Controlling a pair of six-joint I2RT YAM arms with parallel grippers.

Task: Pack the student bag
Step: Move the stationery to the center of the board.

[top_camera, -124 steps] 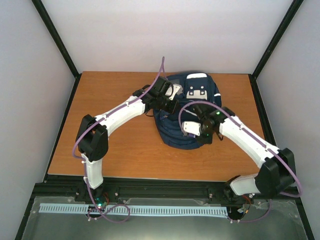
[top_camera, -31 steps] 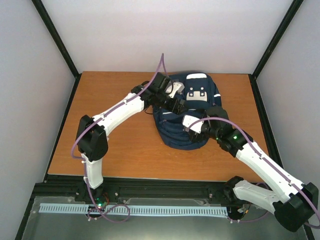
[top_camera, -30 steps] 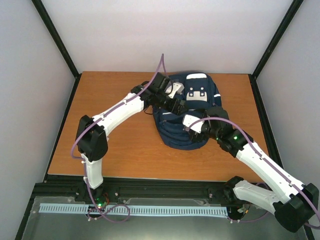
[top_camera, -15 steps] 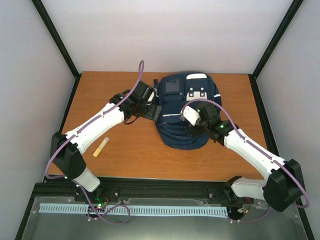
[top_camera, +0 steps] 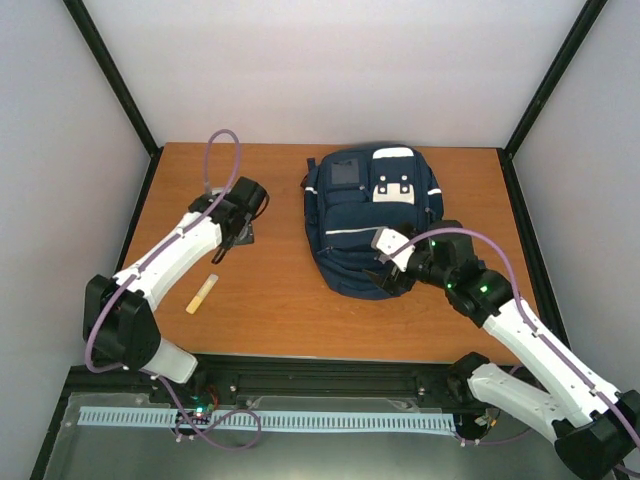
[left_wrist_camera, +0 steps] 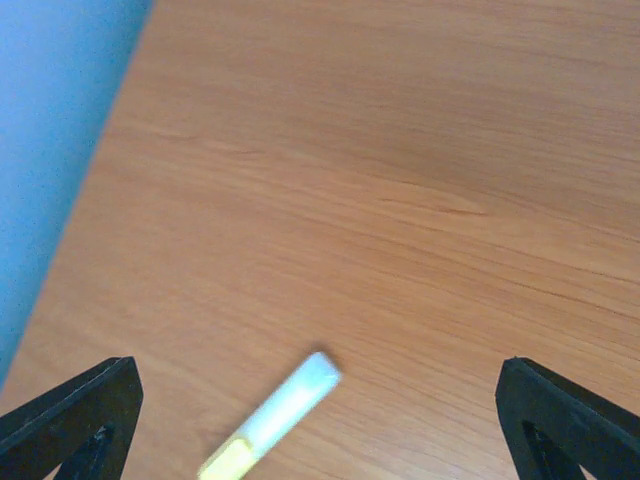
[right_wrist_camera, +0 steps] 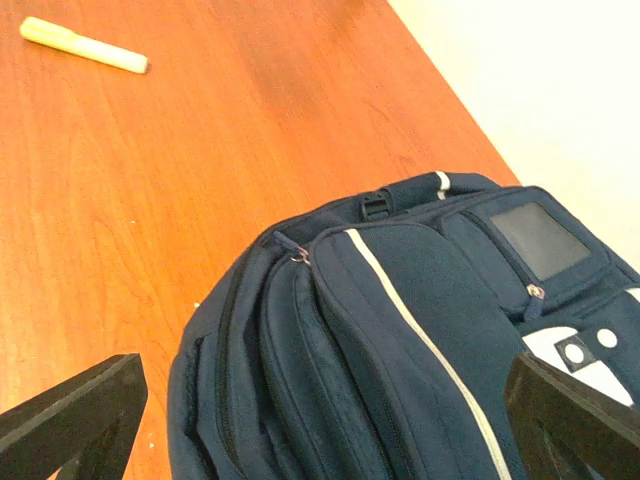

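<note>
Highlighter at 7 o'clock of left gripper, which swung off student bag, released; likely next pick. Right gripper released too.

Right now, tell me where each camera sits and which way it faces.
Top: above, behind the robot, looking down on table, backpack, marker, left gripper, right gripper.
Left wrist: on the left gripper, facing down at the marker; fingers in bottom corners.
Right wrist: on the right gripper, facing across the backpack toward the marker; fingers in bottom corners.
Shared: all three show the marker.
</note>
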